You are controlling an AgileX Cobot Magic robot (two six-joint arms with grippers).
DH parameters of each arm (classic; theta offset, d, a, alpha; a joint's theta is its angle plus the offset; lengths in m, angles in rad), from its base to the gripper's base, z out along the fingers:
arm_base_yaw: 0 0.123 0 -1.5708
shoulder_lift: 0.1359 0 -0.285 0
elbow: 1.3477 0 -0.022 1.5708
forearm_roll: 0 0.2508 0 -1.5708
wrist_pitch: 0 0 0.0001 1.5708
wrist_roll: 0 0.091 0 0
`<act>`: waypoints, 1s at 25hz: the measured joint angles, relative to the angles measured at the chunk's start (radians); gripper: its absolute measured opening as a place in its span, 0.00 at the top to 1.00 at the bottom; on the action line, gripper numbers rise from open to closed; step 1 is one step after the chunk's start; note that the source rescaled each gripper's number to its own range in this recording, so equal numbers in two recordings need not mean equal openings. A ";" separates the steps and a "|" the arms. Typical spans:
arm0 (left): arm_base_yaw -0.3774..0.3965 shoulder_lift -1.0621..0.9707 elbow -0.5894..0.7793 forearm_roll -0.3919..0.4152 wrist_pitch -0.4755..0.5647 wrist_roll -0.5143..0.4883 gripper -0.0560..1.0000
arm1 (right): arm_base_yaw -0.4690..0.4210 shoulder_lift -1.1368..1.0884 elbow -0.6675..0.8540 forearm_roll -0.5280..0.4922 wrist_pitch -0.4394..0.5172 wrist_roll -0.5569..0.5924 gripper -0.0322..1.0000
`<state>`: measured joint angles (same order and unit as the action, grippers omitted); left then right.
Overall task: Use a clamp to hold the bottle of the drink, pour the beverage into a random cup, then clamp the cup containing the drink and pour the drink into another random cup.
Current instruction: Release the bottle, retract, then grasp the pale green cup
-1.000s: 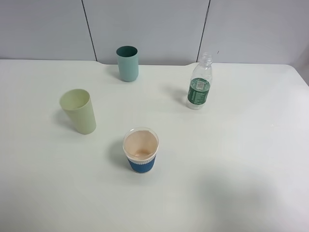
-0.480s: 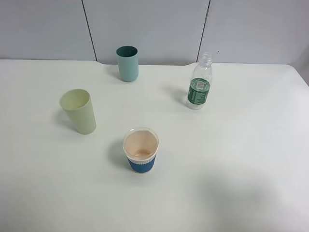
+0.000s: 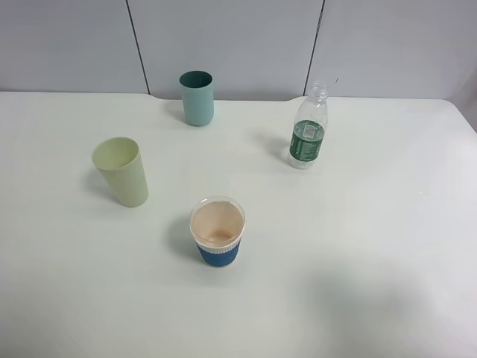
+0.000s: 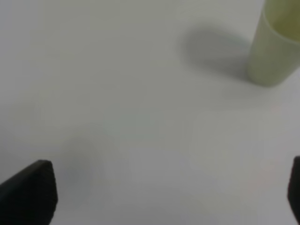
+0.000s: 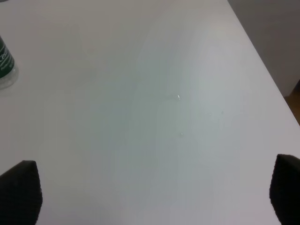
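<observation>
The bottle (image 5: pixel 5 65) stands well apart from the wide-spread right end effector (image 5: pixel 152 194).

a plain robot test bench, more lab than home

a smooth white table (image 3: pixel 373 246) fills the high view, closed off at 12 o'clock by flat grey wall panels (image 3: pixel 223 37) joined at thin dark seams (image 3: pixel 137 45). the things on it stand well apart like test props: a teal tumbler (image 3: pixel 197 101) at 11 o'clock, a capless bottle (image 3: pixel 308 134) at 1 o'clock, a pale green tumbler (image 3: pixel 125 175) at 9 o'clock, a blue-sleeved paper cup (image 3: pixel 218 235) near the middle.
</observation>
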<state>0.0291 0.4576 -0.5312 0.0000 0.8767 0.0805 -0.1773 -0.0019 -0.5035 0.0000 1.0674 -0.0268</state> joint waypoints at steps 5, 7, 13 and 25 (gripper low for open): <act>0.000 0.170 0.000 0.000 -0.015 0.047 0.00 | 0.000 0.000 0.000 0.000 0.000 0.000 0.03; 0.000 0.225 0.000 -0.005 -0.016 0.062 0.00 | 0.000 0.000 0.000 0.000 0.000 0.000 0.03; -0.010 0.372 0.000 -0.039 -0.019 0.067 0.00 | 0.000 0.000 0.000 0.000 0.000 0.000 0.03; -0.122 0.576 0.026 -0.055 -0.129 0.071 0.00 | 0.000 0.000 0.000 0.000 0.000 0.000 0.03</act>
<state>-0.0925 1.0338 -0.5047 -0.0550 0.7480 0.1511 -0.1773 -0.0019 -0.5035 0.0000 1.0674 -0.0268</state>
